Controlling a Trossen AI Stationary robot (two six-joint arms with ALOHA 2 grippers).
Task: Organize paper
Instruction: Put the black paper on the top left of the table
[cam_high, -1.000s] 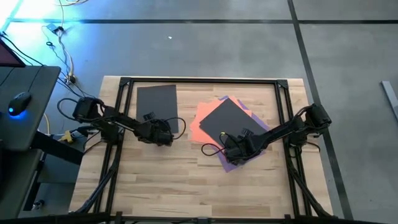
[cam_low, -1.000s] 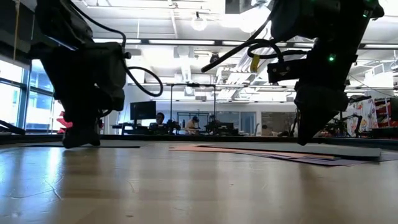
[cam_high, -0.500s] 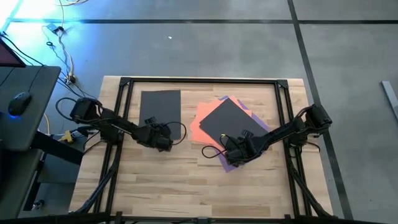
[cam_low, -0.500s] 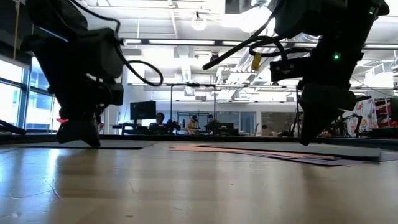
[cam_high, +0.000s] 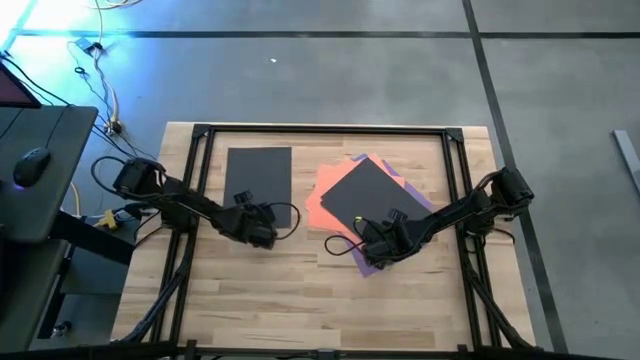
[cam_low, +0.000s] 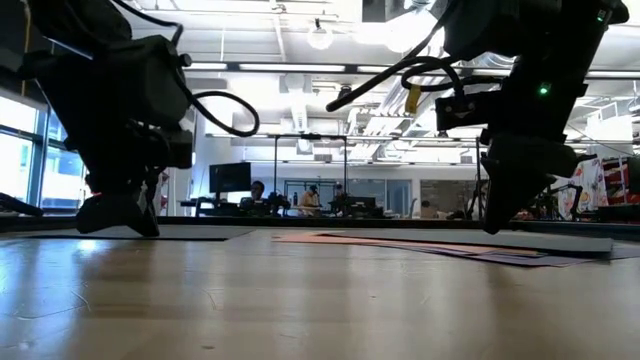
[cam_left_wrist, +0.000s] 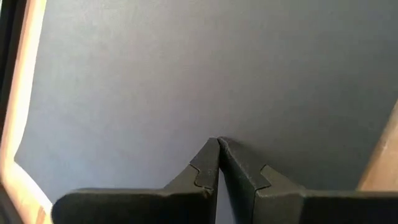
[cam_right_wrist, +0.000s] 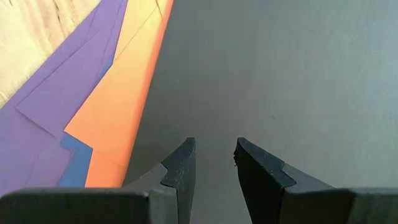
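One dark grey sheet (cam_high: 258, 183) lies flat on the wooden table at the left; it fills the left wrist view as the sheet (cam_left_wrist: 186, 74). My left gripper (cam_high: 262, 230) (cam_left_wrist: 217, 142) is shut, with its tips on the sheet near the near edge. To the right a fanned pile lies flat: a second dark grey sheet (cam_high: 362, 192) (cam_right_wrist: 280, 74) on top, with orange (cam_right_wrist: 124, 112), purple (cam_right_wrist: 56, 106) and blue (cam_right_wrist: 74, 168) sheets showing beneath it. My right gripper (cam_high: 378, 248) (cam_right_wrist: 214, 149) stands open at the near corner of the top sheet. My left gripper presses its shut fingertips (cam_left_wrist: 211, 152) down on the dark grey sheet's face close to its near edge (cam_left_wrist: 217, 127), slanting down from the table's left. The sheet lies flat on the table. My right gripper sets its two parted fingertips (cam_right_wrist: 183, 155) on the pile's top dark grey sheet near its near corner (cam_right_wrist: 214, 124), slanting down from the right. Nothing is between them. The sheet lies flat on the pile.
A black metal frame (cam_high: 320, 129) borders the table's far side and both ends. Bare wood (cam_high: 300, 300) lies along the near side. A desk with a mouse (cam_high: 30, 165) stands off the left edge. People sit far back in the room (cam_low: 260, 195).
My left gripper, still shut, has moved toward the table's near edge. The dark grey sheet under its tips has slid flat along the table, nearer and a little to the right.
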